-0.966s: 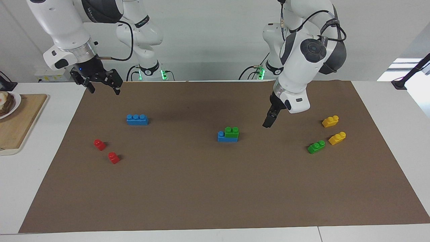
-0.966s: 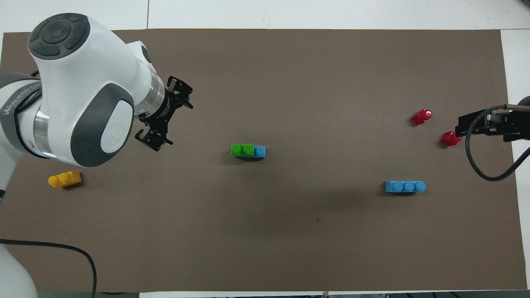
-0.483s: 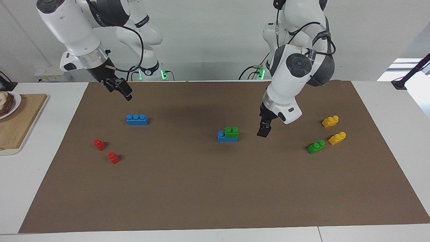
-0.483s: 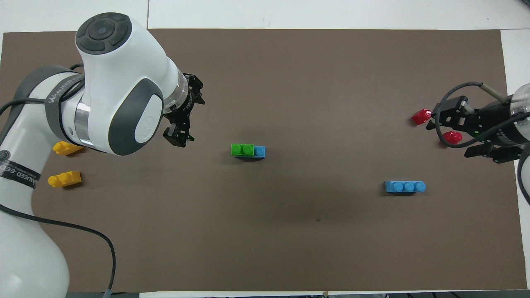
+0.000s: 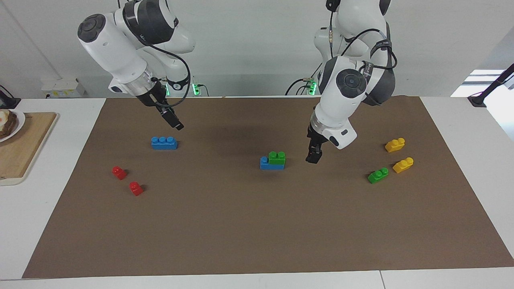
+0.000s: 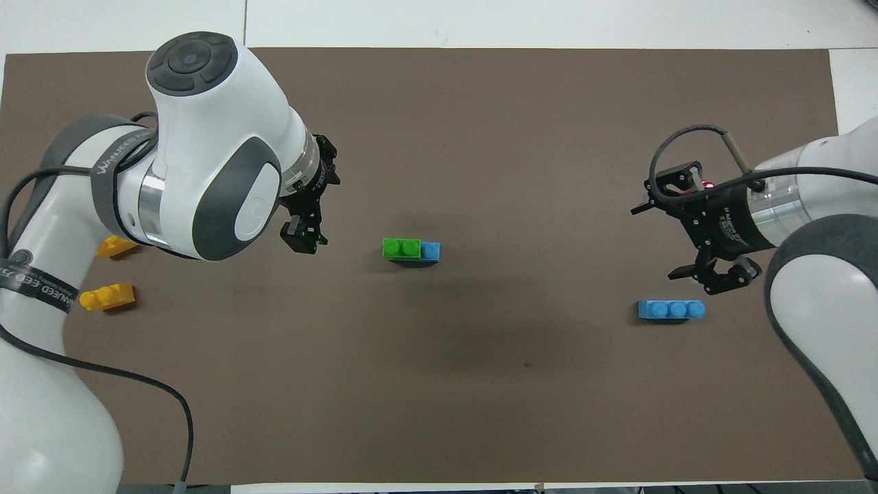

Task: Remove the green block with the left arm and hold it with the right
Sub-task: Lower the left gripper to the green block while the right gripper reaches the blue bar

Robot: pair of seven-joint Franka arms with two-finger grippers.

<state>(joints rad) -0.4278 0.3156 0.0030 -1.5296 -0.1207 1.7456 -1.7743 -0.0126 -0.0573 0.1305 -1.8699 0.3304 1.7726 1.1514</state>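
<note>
The green block point(image 5: 277, 157) is stuck on a blue brick point(image 5: 266, 163). The left hand point(image 5: 313, 156) is held open and empty beside it. The right hand point(image 5: 173, 121) is open and empty over the mat point(image 5: 257, 224).

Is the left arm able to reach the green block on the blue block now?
Probably yes. The left gripper hangs open beside the green block, and nothing lies between them. The blue block sits under it.
</note>
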